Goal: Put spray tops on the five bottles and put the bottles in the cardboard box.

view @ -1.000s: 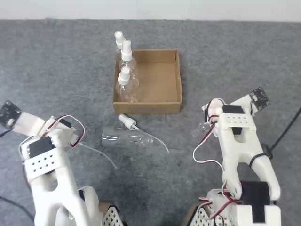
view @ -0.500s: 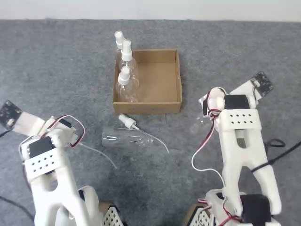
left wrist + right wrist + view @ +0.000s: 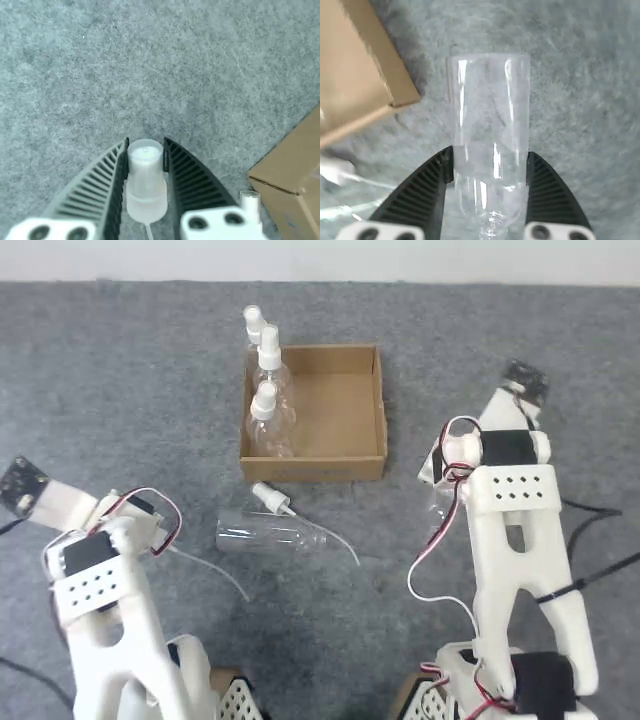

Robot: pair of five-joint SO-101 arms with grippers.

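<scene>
Now the clear bottle [image 3: 487, 100] sits clamped between the jaws of my right end effector [image 3: 489, 152], over the table [image 3: 120, 390] just off the front right corner of the cardboard box [image 3: 378, 410]. Over the last second my right arm [image 3: 510, 500] has lifted and its wrist has swung partway round from slanting outward towards pointing along the box's right wall, carrying the bottle with it. I cannot tell which way its neck points.

Meanwhile my left end effector [image 3: 145, 144] has not moved: it stays closed on a spray top [image 3: 145, 180], whose thin tube trails across the table. The top and the held bottle are well apart, so I judge this move to be me presenting the bottle for capping, a step not yet begun. Next, the two arms have to come together.

Further out, three capped bottles [image 3: 270, 420] stand at the box's left side. Whether the rearmost is inside or just behind the wall, I cannot tell. A second uncapped bottle [image 3: 265, 533] lies in front of the box with a loose spray top [image 3: 270, 497] touching or just beside it. By my count, two bottles are left to cap.
</scene>
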